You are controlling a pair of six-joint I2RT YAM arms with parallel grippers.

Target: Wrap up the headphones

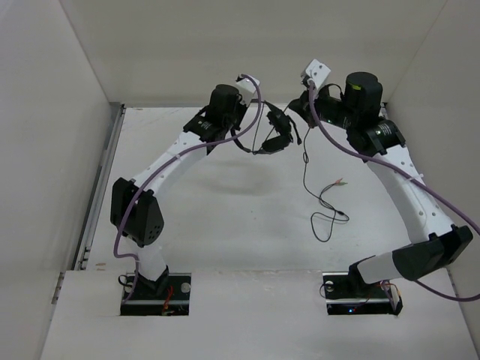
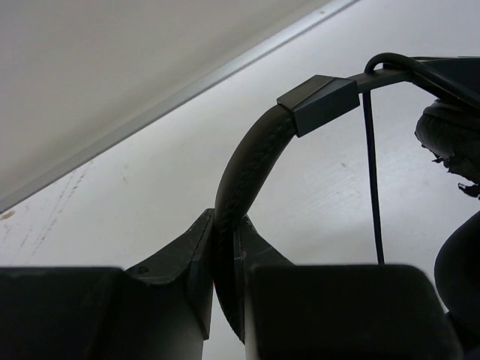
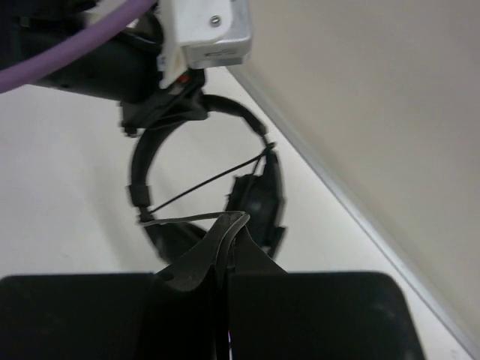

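Observation:
The black headphones [image 1: 277, 133] hang in the air between my two arms near the back wall. My left gripper [image 1: 247, 144] is shut on the padded headband [image 2: 247, 157], which runs up out of the jaws [image 2: 225, 232]. An earcup [image 2: 450, 135] shows at the right. My right gripper [image 1: 301, 112] is shut on the thin black cable [image 3: 180, 220] just to the right of the earcups [image 3: 259, 199]. A strand of cable crosses the headband arc [image 3: 202, 184]. The rest of the cable [image 1: 306, 169] hangs down and loops on the table, its light-tipped plugs [image 1: 341, 182] lying there.
The back wall's foot edge [image 3: 360, 217] runs close behind the headphones. A metal rail [image 1: 101, 187] lines the table's left side. Thick purple arm cables [image 1: 259, 105] loop beside both wrists. The left arm's wrist camera housing [image 3: 206, 30] is right above the headband.

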